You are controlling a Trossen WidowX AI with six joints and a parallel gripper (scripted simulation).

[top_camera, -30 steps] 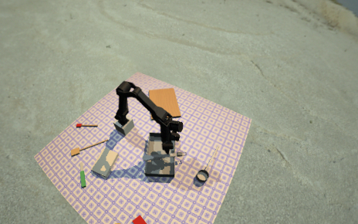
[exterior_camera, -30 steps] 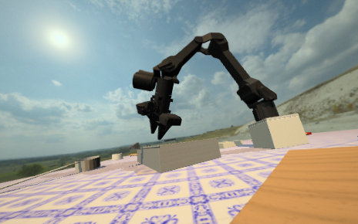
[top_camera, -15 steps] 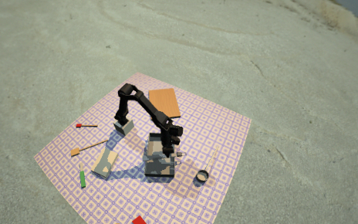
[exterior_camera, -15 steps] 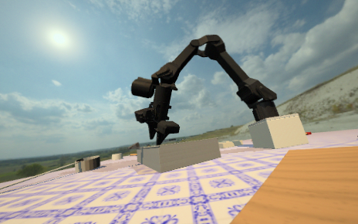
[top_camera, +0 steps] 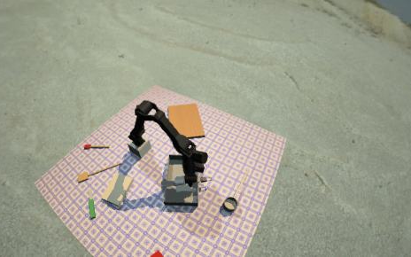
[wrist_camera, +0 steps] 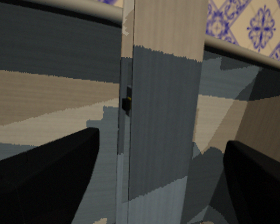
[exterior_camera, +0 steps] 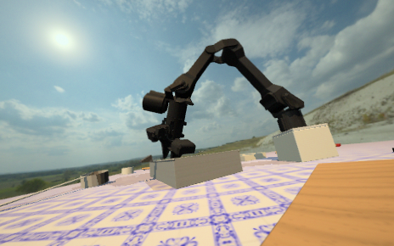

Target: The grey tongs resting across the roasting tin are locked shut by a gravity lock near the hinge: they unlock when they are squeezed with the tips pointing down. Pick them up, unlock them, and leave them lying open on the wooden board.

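One pair of grey tongs [top_camera: 179, 181] [exterior_camera: 148, 159] [wrist_camera: 163, 100]: lying across the roasting tin [top_camera: 181, 204] [exterior_camera: 210, 167] [wrist_camera: 91, 11], one end reaching past the rim; not on the wooden board [top_camera: 186, 120] [exterior_camera: 352, 199].
Handling, tongs: probably light for their length, stiff along the arms, giving only at the hinge. Smooth faces may slip or swivel if taken far from the balance point. Not judged fragile.
Grip site: suggest the long flat sides near mid-length, one finger per side, so that closing also squeezes the arms. Too near one end, the far end would likely sag.
Lock: gravity type, so a level squeeze should not free it; tips need to point down first. Hinge end not identifiable with certainty here.
Gripper [top_camera: 190, 182] [exterior_camera: 168, 157] [wrist_camera: 161, 144]: fingers spread, one on each side of the tongs in the wrist view, pinching nothing.
Tongs, look: long, slim, straight-edged; a broad flat face with a narrow strip alongside, thin dark seam between. Hard-edged shadow turns part of the pale grey slate-blue.
Small dark part [wrist_camera: 126, 103]: at the seam, with a speck of yellow; function unclear.
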